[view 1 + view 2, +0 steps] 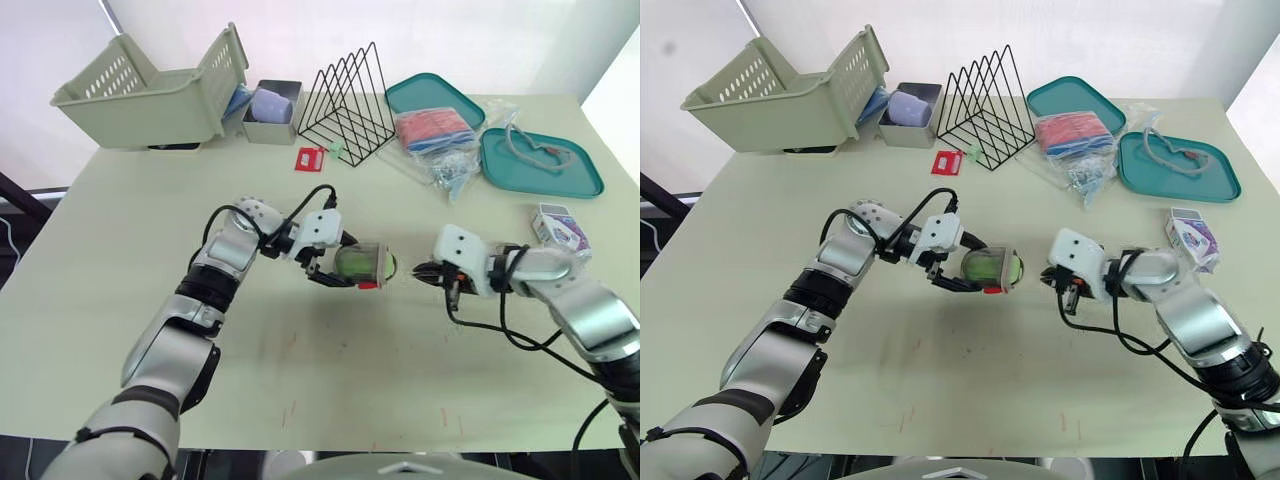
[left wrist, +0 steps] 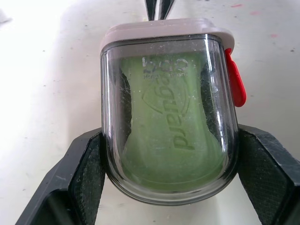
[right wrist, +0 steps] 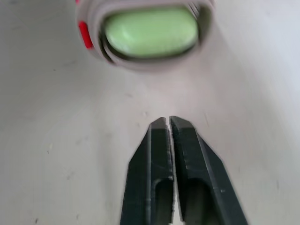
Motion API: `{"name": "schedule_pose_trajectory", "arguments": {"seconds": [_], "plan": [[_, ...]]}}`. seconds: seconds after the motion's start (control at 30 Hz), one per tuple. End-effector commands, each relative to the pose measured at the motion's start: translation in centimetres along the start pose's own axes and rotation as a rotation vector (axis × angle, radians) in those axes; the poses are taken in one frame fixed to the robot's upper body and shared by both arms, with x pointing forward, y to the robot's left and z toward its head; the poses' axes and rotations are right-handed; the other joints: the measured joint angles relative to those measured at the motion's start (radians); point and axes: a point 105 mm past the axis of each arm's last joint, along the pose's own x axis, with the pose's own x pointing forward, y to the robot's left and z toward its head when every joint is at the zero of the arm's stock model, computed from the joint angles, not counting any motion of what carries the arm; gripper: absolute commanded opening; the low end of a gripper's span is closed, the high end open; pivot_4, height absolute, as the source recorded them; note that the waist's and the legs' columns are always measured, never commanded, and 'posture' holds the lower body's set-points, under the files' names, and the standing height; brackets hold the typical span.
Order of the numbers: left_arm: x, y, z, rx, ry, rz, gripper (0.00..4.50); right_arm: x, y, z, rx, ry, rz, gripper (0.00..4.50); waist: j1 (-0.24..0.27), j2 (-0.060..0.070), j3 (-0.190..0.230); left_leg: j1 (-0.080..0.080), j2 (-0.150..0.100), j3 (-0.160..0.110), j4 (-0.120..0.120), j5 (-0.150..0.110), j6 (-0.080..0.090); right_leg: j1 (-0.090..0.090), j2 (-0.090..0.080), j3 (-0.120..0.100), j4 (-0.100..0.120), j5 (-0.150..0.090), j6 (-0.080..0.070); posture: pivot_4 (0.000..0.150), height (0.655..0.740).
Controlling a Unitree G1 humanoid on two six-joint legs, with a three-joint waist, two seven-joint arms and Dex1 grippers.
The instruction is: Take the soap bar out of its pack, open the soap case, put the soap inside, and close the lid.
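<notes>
While left gripper clamps soap case over cream table, right gripper pinched closed; white wall behind.

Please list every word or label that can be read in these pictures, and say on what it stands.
"...eguard": embossed on the green soap bar inside the soap case; the first letters are unclear.
Smaller line above it: too blurred to read.
Soap pack: print too small to read.
Red card: too small to read.
</notes>
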Motion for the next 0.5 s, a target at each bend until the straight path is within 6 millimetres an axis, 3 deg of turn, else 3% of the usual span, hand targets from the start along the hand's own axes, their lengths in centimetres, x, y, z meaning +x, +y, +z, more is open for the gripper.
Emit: {"name": "schedule_pose_trajectory", "arguments": {"seconds": [0.03,0.2,0.5], "plan": [[-0.4,0.4,1.4,0.051,-0.050,0.036,3.45,-1.7,1.0,1.1,0.184,-0.079,0.062,2.07,0.000,0.000,0.000,0.000,0.000,0.000,0.000,0.000,0.000,0.000,0.000,0.000,0.000,0.000,0.000,0.150,0.7400],[-0.2,0.0,1.7,0.062,-0.065,0.031,3.45,-2.9,2.3,0.8,0.448,-0.099,0.151,4.48,0.000,0.000,0.000,0.000,0.000,0.000,0.000,0.000,0.000,0.000,0.000,0.000,0.000,0.000,0.000,0.150,0.7400],[0.5,-0.4,3.2,0.124,-0.114,0.060,3.45,-3.2,2.4,1.4,0.781,-0.195,0.248,4.48,0.001,0.000,0.000,0.000,0.000,0.000,0.000,0.000,0.000,0.000,0.000,0.000,0.001,0.000,0.000,0.150,0.7400]]}}
